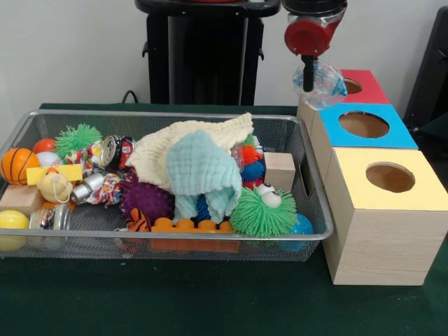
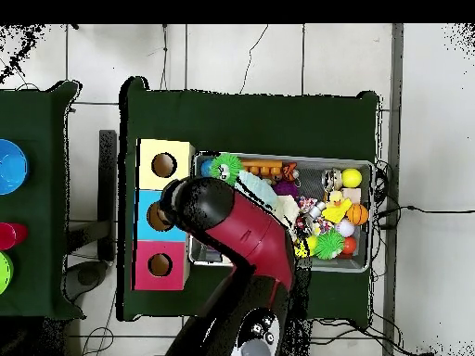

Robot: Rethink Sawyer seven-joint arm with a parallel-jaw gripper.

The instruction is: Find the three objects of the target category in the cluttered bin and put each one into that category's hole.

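My gripper (image 1: 308, 82) hangs above the far end of the row of boxes, shut on a clear ball with coloured specks (image 1: 324, 87). The ball floats over the edge between the red-topped box (image 1: 367, 89) and the blue-topped box (image 1: 392, 136), left of the blue box's round hole (image 1: 364, 124). A yellow-topped box (image 1: 420, 196) stands nearest the camera. In the overhead view the arm's end (image 2: 181, 209) covers the blue box (image 2: 144, 206), hiding the gripper and ball there. The wire bin (image 1: 210, 239) beside the boxes holds mixed toys.
In the bin lie a cream cloth (image 1: 189, 143), a teal cloth (image 1: 203, 171), a green spiky ball (image 1: 262, 213), a purple spiky ball (image 1: 147, 199), a small basketball (image 1: 17, 164), crushed cans (image 1: 98, 185) and a wooden block (image 1: 280, 170). Green cloth covers the table.
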